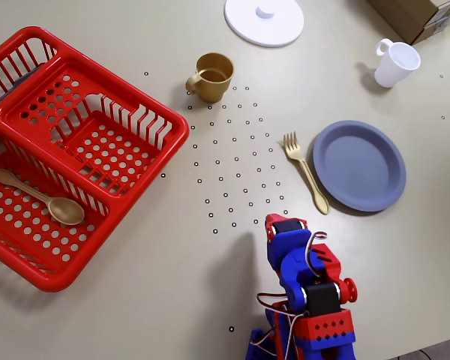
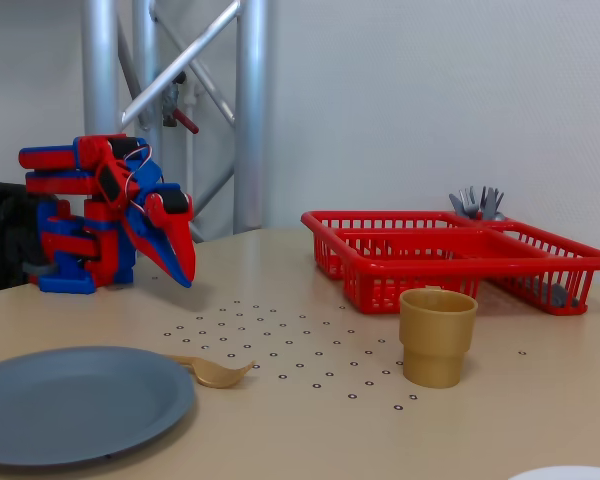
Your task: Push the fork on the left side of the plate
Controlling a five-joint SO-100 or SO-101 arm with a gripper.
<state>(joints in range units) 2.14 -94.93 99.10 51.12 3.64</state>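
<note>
Overhead view: basket (image 1: pixel 135 120) fills the left edge; fork (image 1: pixel 305 171) lies mid-table, touching the plate's (image 1: pixel 360 166) left rim. Gripper (image 1: pixel 281 225) near the bottom edge looks clenched. A hard shove could skid the fork under or onto the plate.

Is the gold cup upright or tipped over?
Upright. The gold cup shows its open mouth facing up in the overhead view, and it stands on its base on the table in the fixed view.
</note>
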